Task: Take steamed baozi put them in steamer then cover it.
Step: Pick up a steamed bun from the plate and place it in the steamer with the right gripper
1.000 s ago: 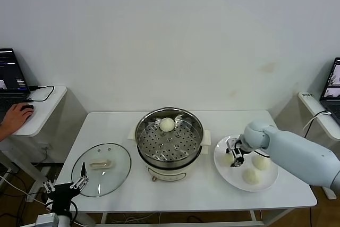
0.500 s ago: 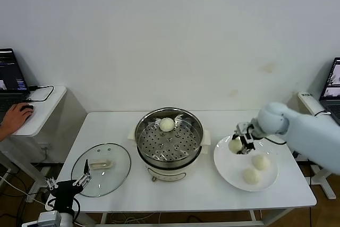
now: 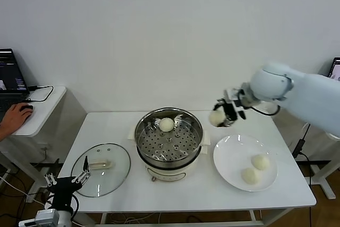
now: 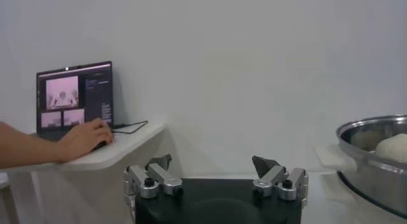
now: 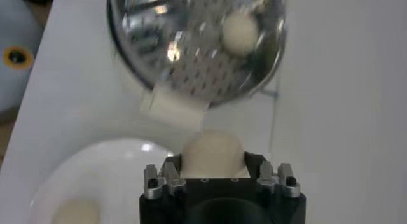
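The right gripper (image 3: 225, 112) clamps one steamed baozi (image 3: 217, 117) in the air, the steamer (image 3: 169, 136) lying toward its eight o'clock, probably lower, while the spread-fingered left gripper (image 3: 66, 182) idles far off.

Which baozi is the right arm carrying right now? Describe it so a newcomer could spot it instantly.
Start at the steel steamer in the middle of the white table. Just beyond its right side, the right gripper holds one cream-white baozi in the air. Unlike the bun in the steamer and the two on the white plate, it rests on nothing.
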Available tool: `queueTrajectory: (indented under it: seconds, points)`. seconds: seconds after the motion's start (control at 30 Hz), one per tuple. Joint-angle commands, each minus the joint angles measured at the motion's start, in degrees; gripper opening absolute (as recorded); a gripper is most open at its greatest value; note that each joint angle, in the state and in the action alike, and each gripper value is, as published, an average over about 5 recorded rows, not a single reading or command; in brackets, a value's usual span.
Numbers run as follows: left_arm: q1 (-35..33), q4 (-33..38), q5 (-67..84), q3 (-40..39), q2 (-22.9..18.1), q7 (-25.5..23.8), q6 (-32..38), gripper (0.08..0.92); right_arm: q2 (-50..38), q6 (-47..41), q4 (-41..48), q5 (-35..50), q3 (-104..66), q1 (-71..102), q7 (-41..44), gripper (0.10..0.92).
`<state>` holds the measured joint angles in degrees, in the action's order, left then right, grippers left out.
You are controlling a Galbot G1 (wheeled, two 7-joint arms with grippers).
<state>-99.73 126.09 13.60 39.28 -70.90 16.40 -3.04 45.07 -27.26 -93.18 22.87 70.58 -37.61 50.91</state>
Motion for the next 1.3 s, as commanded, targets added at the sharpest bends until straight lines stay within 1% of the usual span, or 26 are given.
queueTrajectory:
  seconds: [0.03,0.17,0.3,0.73,1.2,1.3]
  points:
    - [-1.5,0.8,-0.9,1.1,-0.2,-0.1,0.4,0.823,18.4,-5.8,7.7,9.1,0.3,1.9,-4.8,0.628]
    - [-2.3,1.0,-1.7,1.3,-0.4,-0.2,0.7,0.823,23.0,-7.3,11.6,8.9,-0.3,5.1,-6.5,0.628]
    - [-2.3,0.9,-2.0,1.3,-0.6,-0.3,0.9,0.823,25.7,-9.3,13.9,8.8,-0.4,8.1,-8.0,0.628]
    - [-2.3,1.0,-2.5,0.8,-1.3,-0.4,1.0,0.823,33.2,-9.7,22.9,6.8,-1.7,14.1,-8.9,0.628]
    - [-1.8,0.7,-2.1,0.3,-1.2,-0.4,0.9,0.823,35.1,-10.4,25.7,5.4,-0.9,15.9,-9.2,0.63]
    - [-1.8,0.8,-2.1,0.3,-1.0,-0.4,0.9,0.823,34.1,-10.6,24.6,5.1,-0.9,15.4,-8.7,0.671]
